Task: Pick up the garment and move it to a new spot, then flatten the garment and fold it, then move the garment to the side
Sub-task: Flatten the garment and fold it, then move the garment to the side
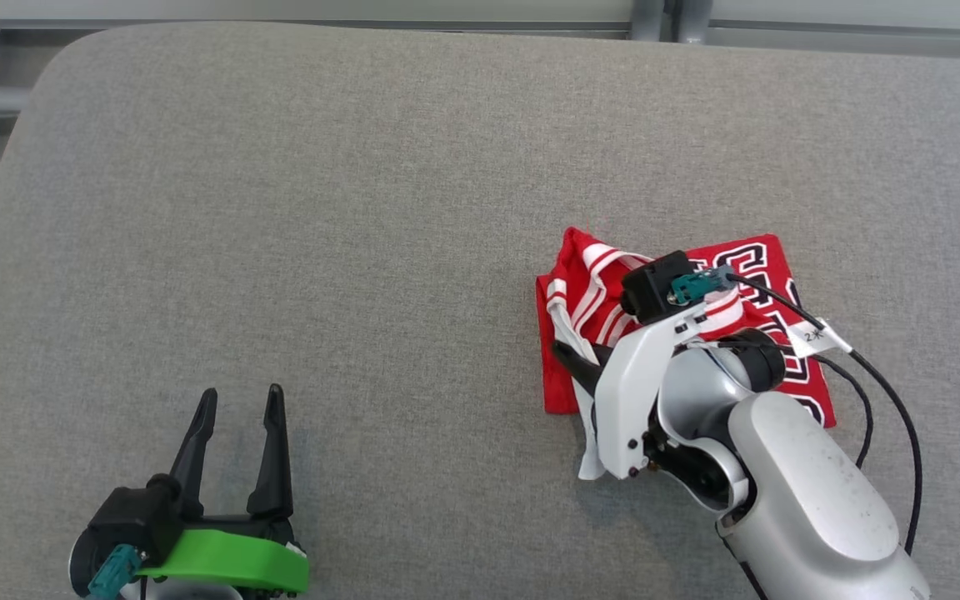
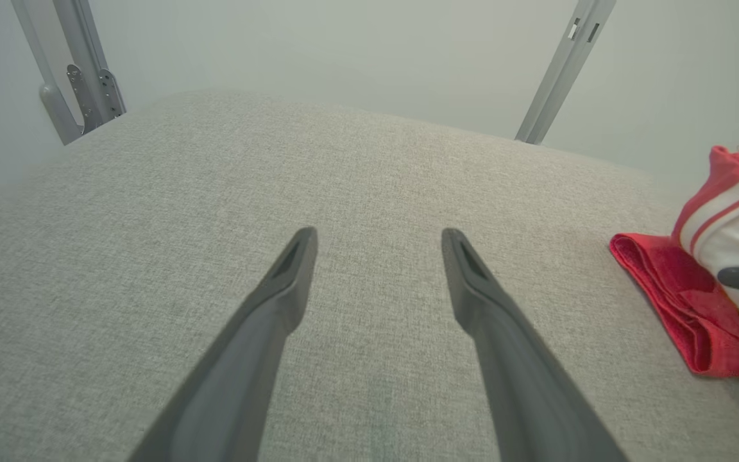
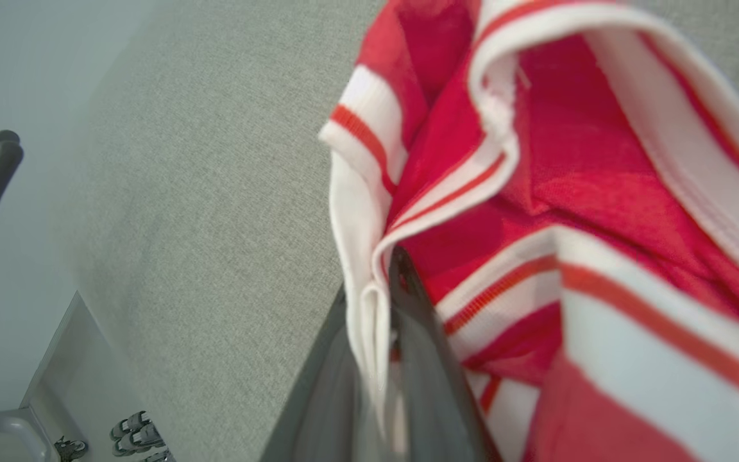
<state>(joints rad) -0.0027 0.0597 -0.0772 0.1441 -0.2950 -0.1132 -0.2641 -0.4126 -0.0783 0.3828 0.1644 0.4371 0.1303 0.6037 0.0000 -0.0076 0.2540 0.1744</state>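
My right gripper is closed almost completely on the garment. In the right wrist view the two dark fingers pinch a white, red-striped band of its trim between them, and the cloth bunches up around the tips. The garment is red with white striped edging and bold black-and-white lettering. It lies in a loosely folded heap on the grey fabric surface, right of centre in the head view, and my right wrist and forearm reach in over it from the lower right. My left gripper sits low at the left, well apart from the garment, with its fingers spread wide and nothing between them but bare grey cloth. From the left wrist, the garment shows at the far right edge. Its red fold lies flat on the surface, and a white striped band rises above it.
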